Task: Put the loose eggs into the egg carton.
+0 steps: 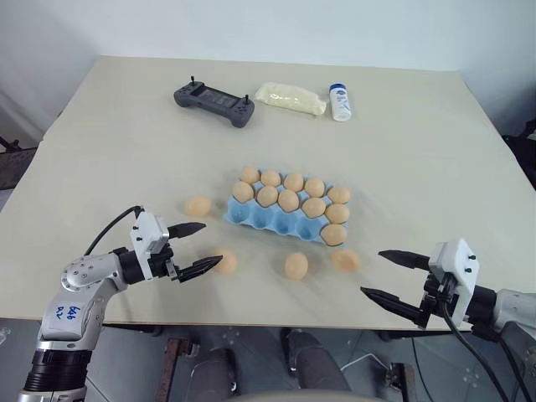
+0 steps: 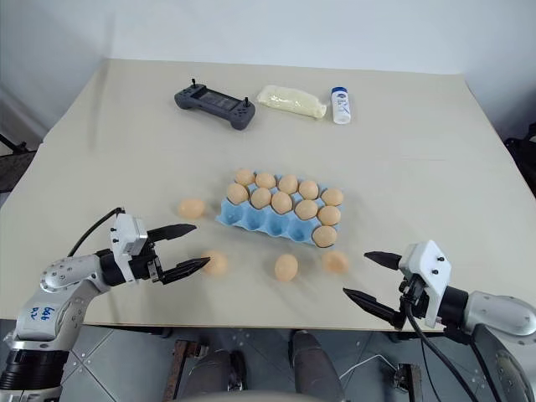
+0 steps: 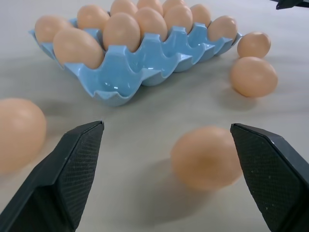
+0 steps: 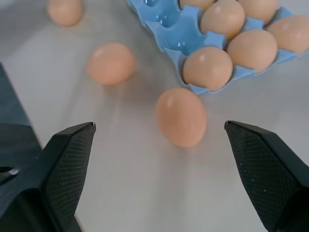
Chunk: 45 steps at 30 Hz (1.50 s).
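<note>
The table point(image 1: 435, 151) is pale beige and matte, and a white wall stands behind its far edge. The left gripper point(image 1: 195, 248) is wide open and holds nothing; one loose egg point(image 1: 224, 262) lies just past its fingertips and another egg point(image 1: 198, 206) lies beyond them. The right gripper point(image 1: 388, 275) is also spread open and empty, with one egg point(image 1: 344, 260) near its tips. A fourth egg point(image 1: 296, 265) lies between the two grippers. The blue egg carton point(image 1: 251, 216) sits beyond these eggs, most of its nearest cups free. At the far side are a controller point(image 1: 214, 103), a yellow bag point(image 1: 290, 98) and a white bottle point(image 1: 339, 101); its label is too small to read.
</note>
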Available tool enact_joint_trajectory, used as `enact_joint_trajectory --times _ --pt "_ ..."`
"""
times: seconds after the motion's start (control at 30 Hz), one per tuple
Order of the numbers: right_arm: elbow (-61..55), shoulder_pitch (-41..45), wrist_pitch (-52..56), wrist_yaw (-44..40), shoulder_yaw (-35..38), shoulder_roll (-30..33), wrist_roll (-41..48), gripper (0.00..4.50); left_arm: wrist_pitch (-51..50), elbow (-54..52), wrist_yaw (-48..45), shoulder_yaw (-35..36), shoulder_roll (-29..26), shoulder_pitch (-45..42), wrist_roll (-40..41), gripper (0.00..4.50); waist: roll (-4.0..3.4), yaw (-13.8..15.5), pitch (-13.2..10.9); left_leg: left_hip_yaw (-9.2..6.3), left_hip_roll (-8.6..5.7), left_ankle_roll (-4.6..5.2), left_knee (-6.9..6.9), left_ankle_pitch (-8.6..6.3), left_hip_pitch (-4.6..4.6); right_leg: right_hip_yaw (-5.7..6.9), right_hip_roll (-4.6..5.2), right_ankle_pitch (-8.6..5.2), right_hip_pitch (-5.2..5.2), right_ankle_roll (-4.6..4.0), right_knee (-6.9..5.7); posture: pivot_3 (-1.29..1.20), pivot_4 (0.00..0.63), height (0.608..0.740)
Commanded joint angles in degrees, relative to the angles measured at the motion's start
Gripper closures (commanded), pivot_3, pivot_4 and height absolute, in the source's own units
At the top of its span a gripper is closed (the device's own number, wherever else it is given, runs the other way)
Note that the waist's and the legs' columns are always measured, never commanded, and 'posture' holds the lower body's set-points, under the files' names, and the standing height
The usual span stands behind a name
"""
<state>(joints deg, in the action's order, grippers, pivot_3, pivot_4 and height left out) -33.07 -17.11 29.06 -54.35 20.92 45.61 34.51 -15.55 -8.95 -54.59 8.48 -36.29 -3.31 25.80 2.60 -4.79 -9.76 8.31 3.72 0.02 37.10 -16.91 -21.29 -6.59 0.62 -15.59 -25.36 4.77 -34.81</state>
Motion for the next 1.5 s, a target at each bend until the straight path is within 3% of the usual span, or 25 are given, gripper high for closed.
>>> enact_joint_trajectory --times 0.03,0.53,0.8,1.5 --pt "0.4 0.5 -1.2 -1.5 2.3 1.1 1.2 0.0 1.0 -3.1 0.7 1.1 -0.3 0.6 0.3 0.03 0.0 0.0 0.0 0.0 0.0 0.0 0.0 0.0 0.0 -0.01 0.0 0.0 0.0 0.0 0.0 0.0 0.15 0.74" --pt "0.5 -0.8 -3.1 -0.4 3.4 -0.8 0.7 0.0 0.9 -3.9 3.4 0.7 0.5 0.4 0.4 0.03 0.0 0.0 0.0 0.0 0.01 0.0 -0.01 -0.01 0.0 0.0 -0.01 0.0 0.0 0.0 0.0 0.0 0.15 0.74" --pt "3.0 -2.7 -4.2 -1.5 9.0 -1.9 2.8 0.0 0.9 -3.8 4.3 0.4 0.9 -0.1 0.5 0.03 0.0 0.0 0.0 0.0 -0.01 0.0 -0.01 -0.01 0.0 0.0 -0.02 0.0 0.0 0.0 0.0 0.0 0.15 0.74" --pt "4.4 5.1 -2.3 4.1 6.9 -5.2 5.2 0.0 1.2 -4.0 5.7 0.8 1.6 -0.6 0.2 0.03 0.0 0.0 0.0 0.02 -0.01 0.02 0.01 0.0 0.02 -0.02 -0.02 0.01 0.01 0.02 -0.03 0.0 0.15 0.74"
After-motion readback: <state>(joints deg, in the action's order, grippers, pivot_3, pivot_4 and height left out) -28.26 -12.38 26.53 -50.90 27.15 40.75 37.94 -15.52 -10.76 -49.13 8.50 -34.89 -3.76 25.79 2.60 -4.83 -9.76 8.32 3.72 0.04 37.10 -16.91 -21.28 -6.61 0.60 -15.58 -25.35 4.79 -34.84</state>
